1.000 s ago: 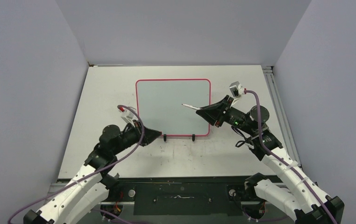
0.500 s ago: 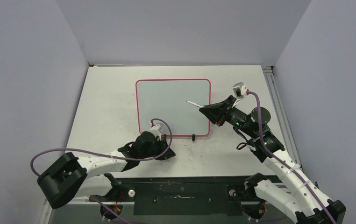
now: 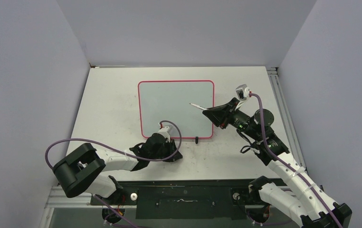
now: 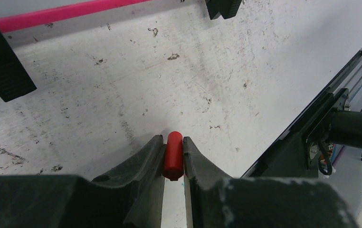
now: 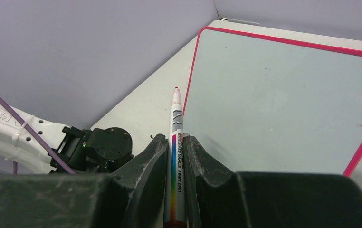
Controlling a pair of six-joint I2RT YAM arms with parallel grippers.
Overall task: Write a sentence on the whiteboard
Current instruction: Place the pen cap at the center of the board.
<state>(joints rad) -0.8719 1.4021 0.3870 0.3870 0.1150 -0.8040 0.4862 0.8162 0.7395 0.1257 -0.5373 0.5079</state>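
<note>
- Here, the flat whiteboard with a glossy white face and thin pink-red frame (image 3: 176, 95) lies on the scuffed white table (image 3: 103, 104); its face is plain.
- The right gripper (image 5: 175, 142) is clamped on a white marker with a rainbow stripe (image 5: 176, 111); the marker's red tip is uncapped and pointing over the board's right part.
- The left gripper (image 4: 173, 145) pinches a small red cylindrical cap (image 4: 173, 156) near the board's near edge, by its black feet (image 4: 3, 61).

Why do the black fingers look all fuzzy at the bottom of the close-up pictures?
Left wrist view: the left fingers sit close to the lens and blur, while the red cap they pinch looks sharp. Right wrist view: the right fingers blur too, yet the print on the marker is readable.
</note>
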